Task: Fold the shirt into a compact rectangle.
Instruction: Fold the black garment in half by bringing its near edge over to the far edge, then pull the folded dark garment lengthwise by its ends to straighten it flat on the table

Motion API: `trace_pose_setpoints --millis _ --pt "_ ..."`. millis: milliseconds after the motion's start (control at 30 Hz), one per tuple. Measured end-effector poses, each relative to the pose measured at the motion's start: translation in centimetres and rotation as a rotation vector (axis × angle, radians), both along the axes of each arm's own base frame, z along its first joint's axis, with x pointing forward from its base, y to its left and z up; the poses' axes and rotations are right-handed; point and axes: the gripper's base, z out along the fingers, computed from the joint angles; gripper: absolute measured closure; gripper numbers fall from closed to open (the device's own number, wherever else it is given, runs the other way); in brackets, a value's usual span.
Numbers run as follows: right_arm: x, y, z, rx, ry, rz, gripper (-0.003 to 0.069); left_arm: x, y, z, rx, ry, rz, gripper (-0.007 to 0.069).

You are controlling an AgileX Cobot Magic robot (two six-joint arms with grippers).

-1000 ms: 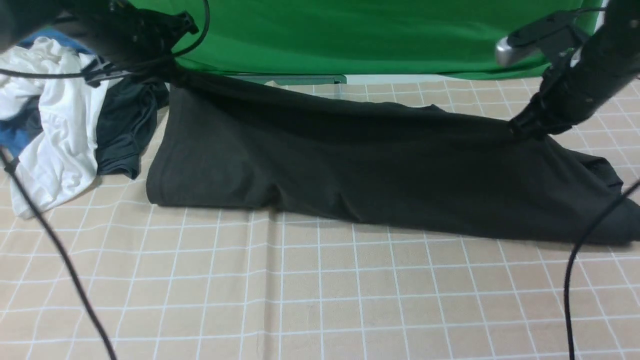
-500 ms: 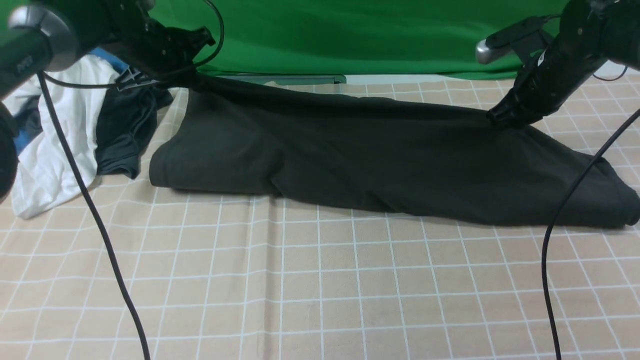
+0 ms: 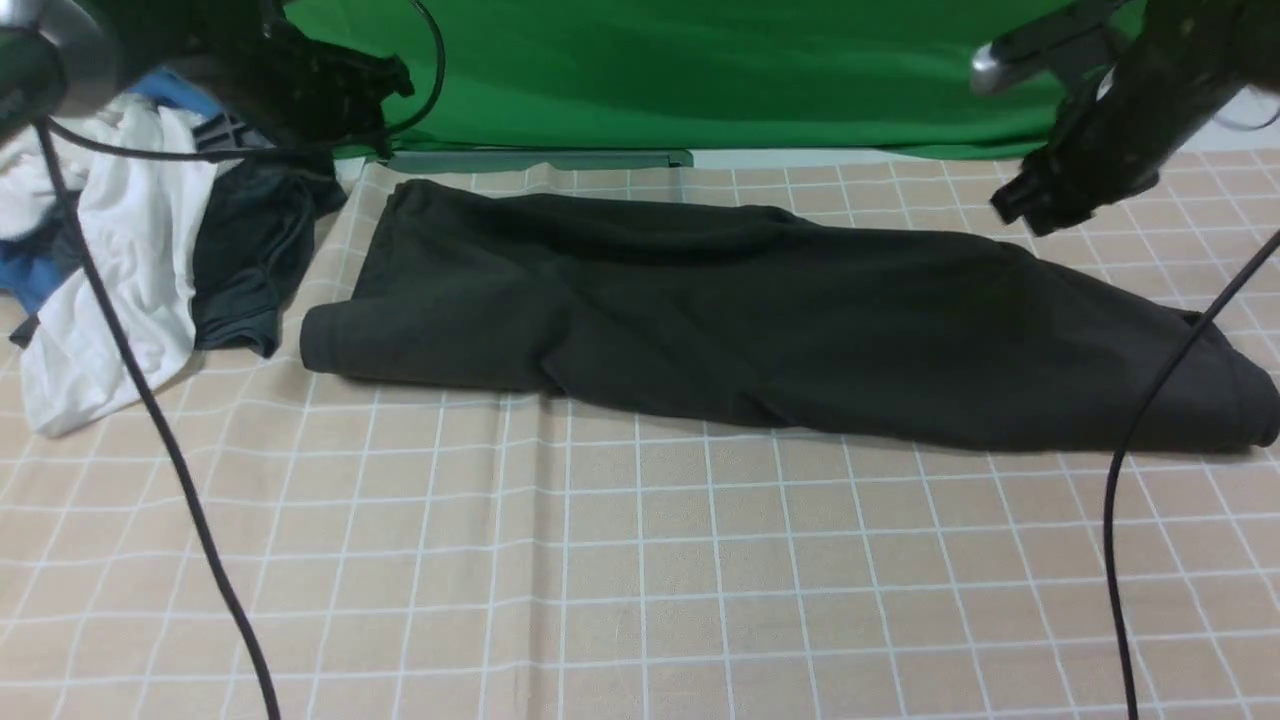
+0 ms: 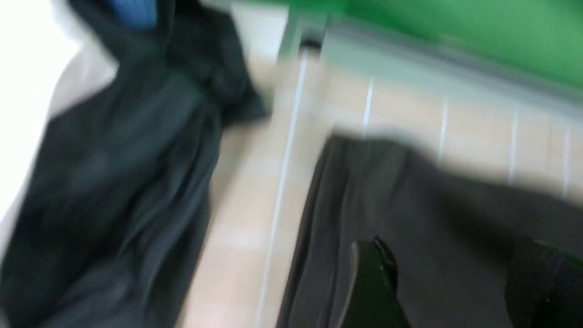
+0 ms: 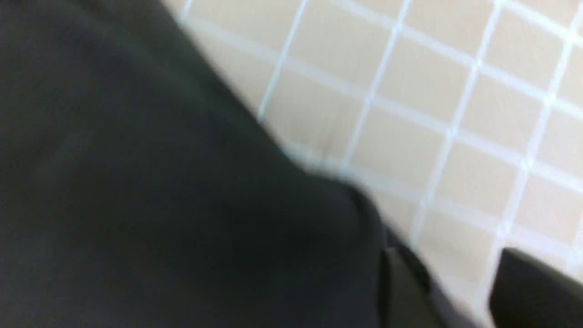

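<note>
Green-black shirt (image 3: 760, 330), beige white-gridded tablecloth (image 3: 640, 580), green backdrop (image 3: 700, 70), white garment (image 3: 120, 270)

A beige tablecloth (image 3: 640, 600) printed with a white grid covers the whole work surface, with a vertical crease left of the middle. A bright green backdrop (image 3: 700, 70) hangs along the far edge above a narrow grey-green rail (image 3: 540, 160). At the far left lies a heap of clothes: a crumpled white shirt (image 3: 120, 280) reaches nearest, a smaller dark grey garment (image 3: 250, 260) lies against its right side, and blue cloth (image 3: 30, 275) shows at the heap's left edge.
</note>
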Motion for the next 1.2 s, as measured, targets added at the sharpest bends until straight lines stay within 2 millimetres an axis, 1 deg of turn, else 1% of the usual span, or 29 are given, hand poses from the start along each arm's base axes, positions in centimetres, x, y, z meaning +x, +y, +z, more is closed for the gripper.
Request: trace_pose_setpoints --millis 33,67,100,133,200,233,267,300,400,500,567,633,667,700,800,833,867,900,933,967,1000,1033,1100,1167,1200 --pt "-0.9 -0.1 1.3 -0.003 0.029 -0.007 0.0481 -0.9 0.0 0.6 0.03 0.054 -0.057 0.0306" --pt "-1.7 -0.2 2.3 -0.006 0.051 -0.013 0.0543 -1.5 0.0 0.8 0.048 0.103 -0.094 0.0352" --pt "-2.7 -0.3 3.5 -0.008 0.074 -0.018 0.0588 -2.3 0.0 0.8 0.064 0.172 -0.132 0.0419" --pt "-3.6 -0.5 4.6 -0.009 0.092 -0.023 0.061 -2.7 0.1 0.7 0.078 0.216 -0.156 0.049" --pt "-5.0 -0.7 5.8 -0.004 0.11 -0.031 0.062 -3.4 0.2 0.4 0.1 0.279 -0.18 0.0567" --pt "-5.7 -0.7 6.1 0.006 0.123 -0.033 0.062 -3.8 0.3 0.1 0.108 0.308 -0.188 0.0589" --pt "-5.8 -0.8 6.1 0.007 0.126 -0.033 0.062 -3.9 0.4 0.1 0.11 0.311 -0.188 0.0594" --pt "-6.7 -0.8 6.5 0.016 0.134 -0.026 0.0621 -4.4 0.4 -0.2 0.109 0.336 -0.193 0.0607" --pt "-8.6 -0.7 6.5 0.056 0.156 -0.018 0.0621 -5.5 0.3 -0.4 0.095 0.368 -0.196 0.0605" --pt "-9.8 -0.4 6.4 0.097 0.144 -0.004 0.0621 -5.7 0.3 -0.4 0.097 0.364 -0.197 0.0598" --pt "-10.1 -0.3 6.2 0.119 0.148 -0.002 0.0621 -5.5 0.3 -0.4 0.1 0.346 -0.194 0.0565" --pt "-10.2 -0.2 6.0 0.132 0.151 -0.003 0.0622 -5.4 0.3 -0.4 0.101 0.331 -0.191 0.0505" --pt "-10.3 -0.2 5.9 0.136 0.154 -0.005 0.0621 -5.3 0.3 -0.4 0.101 0.325 -0.191 0.044" --pt "-10.2 -0.2 5.8 0.137 0.153 -0.005 0.0621 -5.3 0.3 -0.4 0.101 0.324 -0.191 0.0407" --pt "-10.2 -0.2 5.8 0.14 0.148 -0.005 0.0621 -5.0 0.3 -0.9 0.101 0.318 -0.188 0.022" --pt "-10.2 -0.2 5.8 0.141 0.148 -0.005 0.0621 -4.9 0.3 -1.2 0.101 0.322 -0.188 0.0169" --pt "-10.2 -0.2 5.8 0.141 0.148 -0.005 0.0621 -4.7 0.3 -1.8 0.099 0.332 -0.188 0.0097" --pt "-10.2 -0.2 5.8 0.141 0.147 -0.005 0.0621 -4.6 0.3 -2.1 0.097 0.339 -0.188 0.0065" --pt "-10.2 -0.2 5.8 0.141 0.147 -0.005 0.0621 -4.5 0.2 -2.9 0.087 0.356 -0.188 0.0011" --pt "-10.2 -0.2 5.8 0.141 0.147 -0.005 0.0621 -4.4 0.2 -3.1 0.082 0.361 -0.188 -0.0002" --pt "-10.2 -0.2 5.8 0.141 0.148 -0.005 0.0621 -4.2 0.0 -4.1 0.064 0.381 -0.187 -0.0034" --pt "-10.2 -0.2 5.8 0.141 0.148 -0.005 0.0621 -4.1 -0.1 -4.9 0.047 0.401 -0.186 -0.0044" --pt "-10.2 -0.2 5.8 0.141 0.148 -0.006 0.0621 -4.1 -0.3 -5.8 0.02 0.433 -0.187 -0.0033" --pt "-10.2 -0.6 5.8 0.146 0.148 -0.02 0.0621 -4.2 -0.6 -6.9 -0.011 0.487 -0.19 0.005" --pt "-10.2 -1.0 5.8 0.15 0.152 -0.035 0.0621 -4.2 -0.6 -7.4 -0.019 0.507 -0.192 0.0108"
